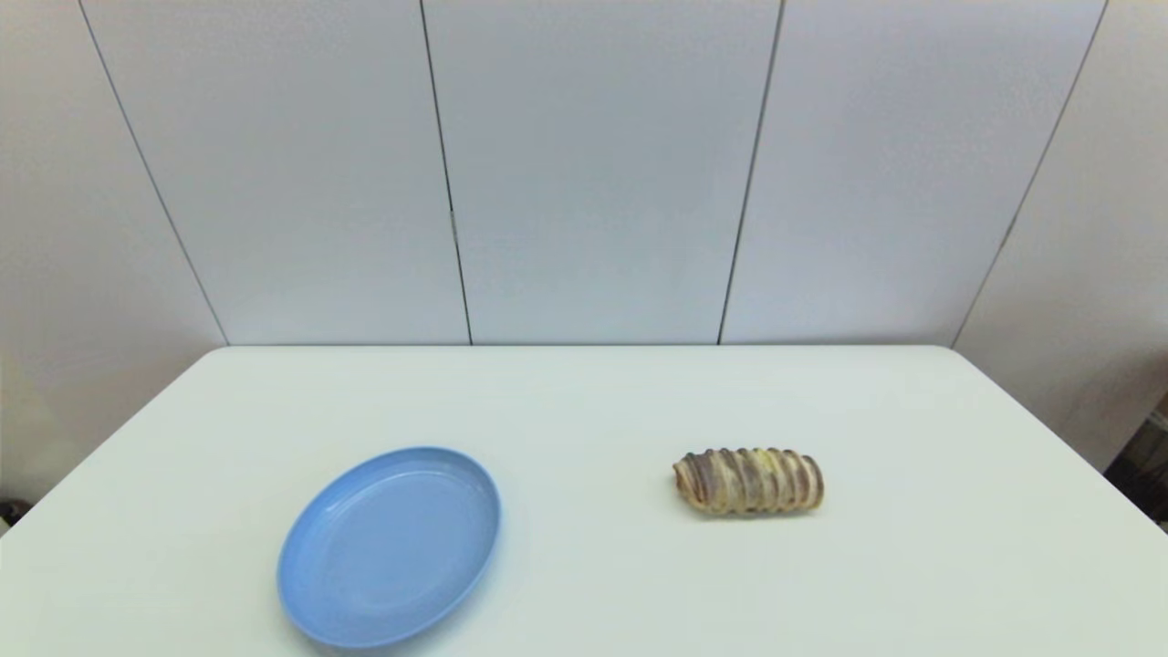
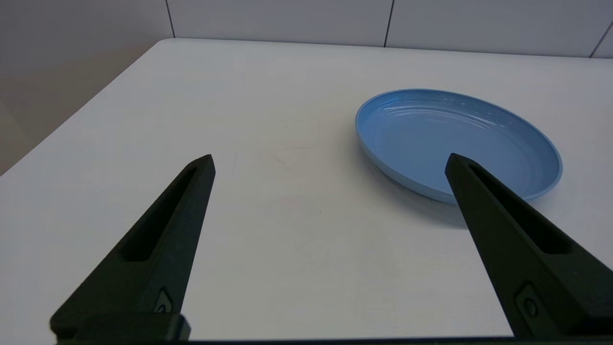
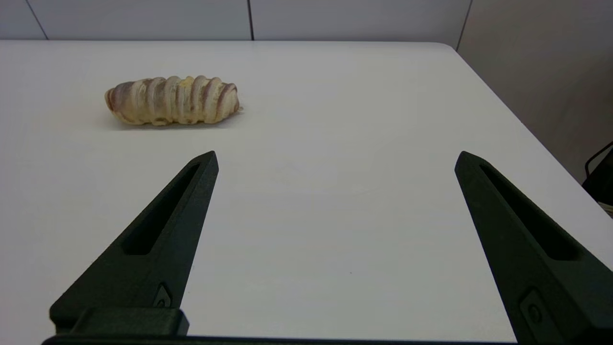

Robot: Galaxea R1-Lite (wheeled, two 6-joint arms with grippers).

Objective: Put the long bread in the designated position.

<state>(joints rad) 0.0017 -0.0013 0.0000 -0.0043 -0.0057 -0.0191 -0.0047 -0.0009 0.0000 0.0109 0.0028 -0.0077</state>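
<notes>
White bench stood before pale grey wall panels with dark vertical seams. Long bread lay on its side on the bare bench, right of centre, long axis running left to right; tan crust with dark brown crosswise ridges. Nothing touched it. Blue plate sat well apart to its left, nearer the front edge, flat on the bench and holding nothing.

Both arms were out of the head view. Right claw hovered over the near right part of the bench, fingers spread wide with nothing between them, the bread farther off and to its left. Left claw hovered over the near left part, fingers likewise wide apart and holding nothing, the plate just beyond on its right.
</notes>
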